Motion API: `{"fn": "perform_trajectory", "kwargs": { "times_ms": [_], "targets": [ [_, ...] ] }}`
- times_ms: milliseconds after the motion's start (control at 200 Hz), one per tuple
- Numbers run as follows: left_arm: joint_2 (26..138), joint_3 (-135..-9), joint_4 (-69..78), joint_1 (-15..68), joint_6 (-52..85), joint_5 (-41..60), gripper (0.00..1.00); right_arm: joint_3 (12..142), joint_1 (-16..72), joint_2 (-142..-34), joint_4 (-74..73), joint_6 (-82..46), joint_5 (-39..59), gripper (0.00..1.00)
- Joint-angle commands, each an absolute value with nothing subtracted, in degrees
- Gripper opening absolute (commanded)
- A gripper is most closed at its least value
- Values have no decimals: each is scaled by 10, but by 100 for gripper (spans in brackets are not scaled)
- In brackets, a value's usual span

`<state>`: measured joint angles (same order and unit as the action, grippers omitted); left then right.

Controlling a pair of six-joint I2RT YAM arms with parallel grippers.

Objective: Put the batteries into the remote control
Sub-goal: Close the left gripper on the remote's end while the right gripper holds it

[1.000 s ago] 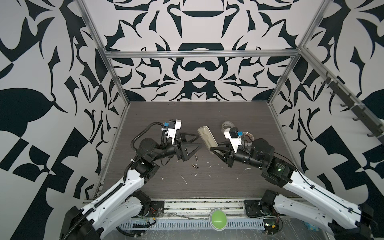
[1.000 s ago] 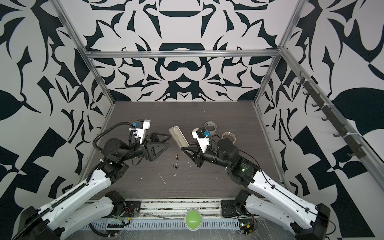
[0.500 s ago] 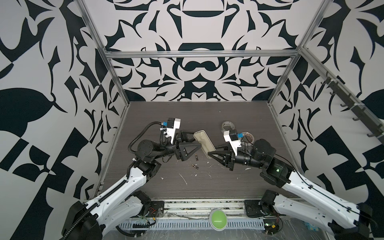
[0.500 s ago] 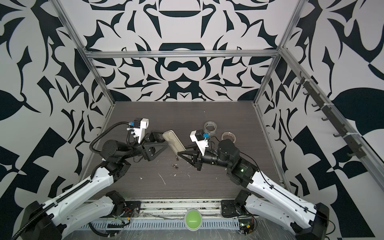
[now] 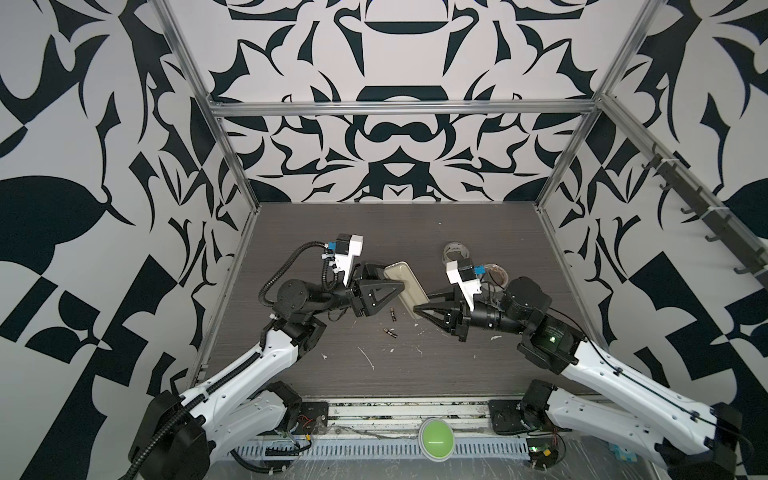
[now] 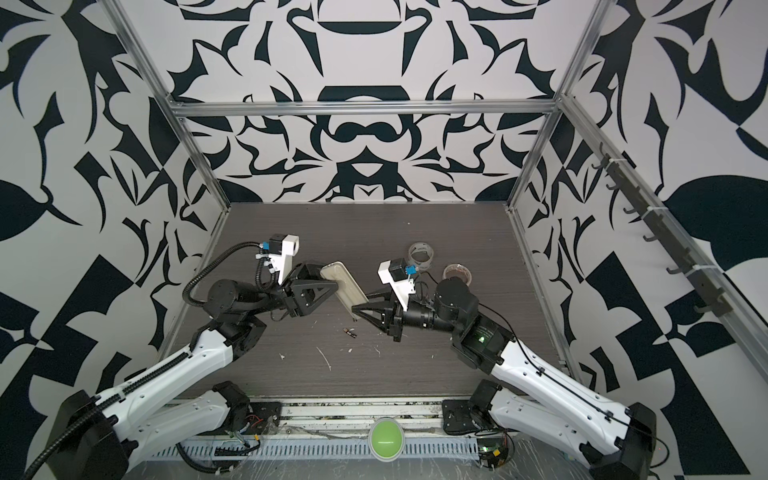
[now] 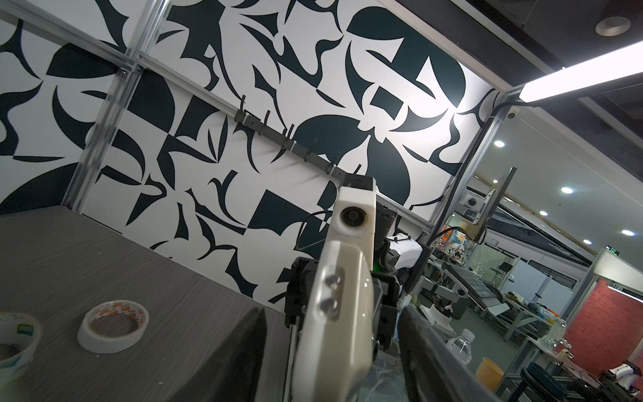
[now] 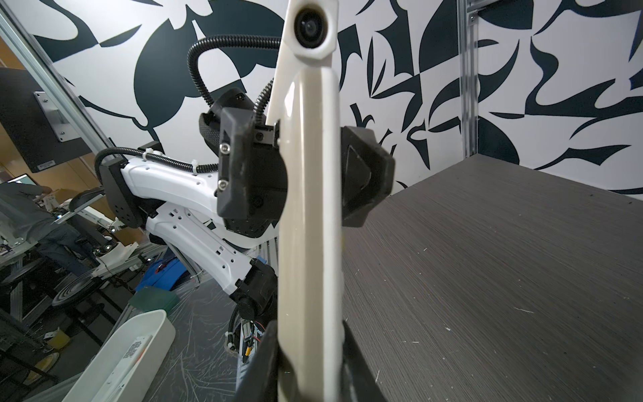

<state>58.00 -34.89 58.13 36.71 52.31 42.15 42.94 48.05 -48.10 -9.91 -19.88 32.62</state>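
The left hand [image 5: 395,277] reaches in from 9 o'clock in both top views; its two fingers sit on either side of the top end of the remote control [image 5: 411,287]; I cannot tell if they press it or only stand beside it. The remote control is up in the air over the middle of the tabletop [image 5: 332,232], tilted, top end toward 11 o'clock, low end toward 5 o'clock. On the tabletop, at about 9 o'clock from that low end, one battery [image 5: 392,314] lies flat; the other battery [image 5: 389,331] lies near it, a bit closer to the front. The right hand [image 5: 420,302] comes in from 3 o'clock and pinches the low end of the remote control. At about 1 o'clock from it sits a clear tape roll [image 5: 456,251]; at 2 o'clock, a white tape roll [image 5: 494,274].
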Motion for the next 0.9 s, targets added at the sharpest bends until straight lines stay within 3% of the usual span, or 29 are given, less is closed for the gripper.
{"fn": "perform_trajectory", "kwargs": {
  "times_ms": [0,345,655,895],
  "targets": [
    [585,-369,632,367,535,430,60,443,480,-482,-145,-205,340,0],
    [601,-380,643,369,544,431,51,449,479,-488,-145,-205,347,0],
    [600,-382,644,370,552,430,37,452,480,-488,-153,-207,351,0],
    [602,-383,644,370,554,429,37,456,479,-490,-157,-210,352,0]
  ]
}}
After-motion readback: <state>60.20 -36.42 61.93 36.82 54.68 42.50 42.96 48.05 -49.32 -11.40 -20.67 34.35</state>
